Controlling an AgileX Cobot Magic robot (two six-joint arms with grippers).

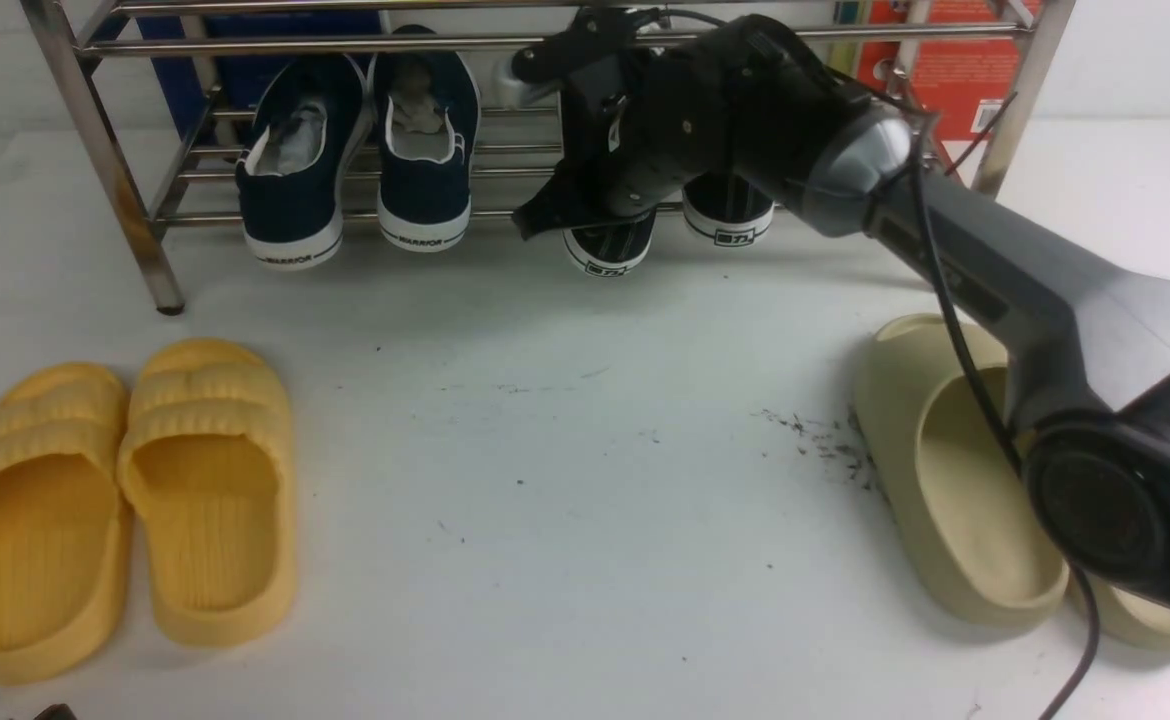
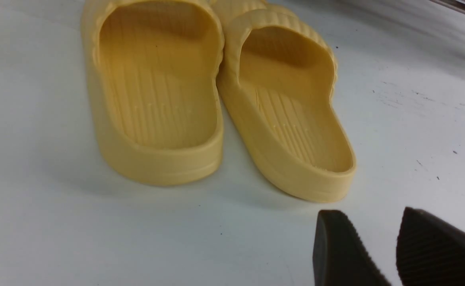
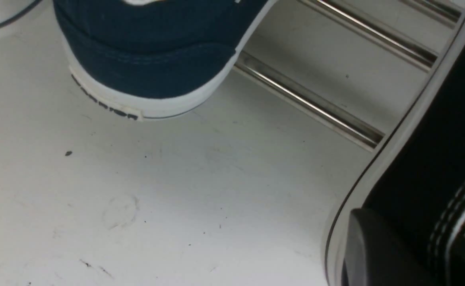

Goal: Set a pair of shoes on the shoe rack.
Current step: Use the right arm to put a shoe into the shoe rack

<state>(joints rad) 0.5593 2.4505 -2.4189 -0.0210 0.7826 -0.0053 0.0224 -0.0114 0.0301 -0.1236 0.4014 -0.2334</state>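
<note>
The white tabletop point(image 1: 585, 450) carries everything you see. At its far edge stands the rack point(image 1: 95, 150), and your right arm point(image 1: 995, 280) reaches across to its lowest tier. The beige slides point(image 1: 945, 480) lie by that arm's base, much nearer you than the right fingers point(image 3: 375, 254). The yellow slides point(image 2: 157, 99) sit side by side, touching, just ahead of the left fingers point(image 2: 340, 250), with their heels turned toward them.

The navy sneakers point(image 1: 355, 150) are on the lowest tier, off to the left of the right fingers. In the right wrist view one navy heel sits apart from those fingers across bare tabletop, with a steel bar running under it.

The black sneakers point(image 1: 730, 215) are on that same tier, toes in over the bars and heels poking out in front. The right one is just beside the right fingers and the left one is right at them.

One right finger lies against the left sneaker's outer side, over the white sole edge and black canvas. The other is out of sight, so you cannot tell whether they grasp it or have let go. Your left fingers are released, parted, with only bare tabletop between them.
</note>
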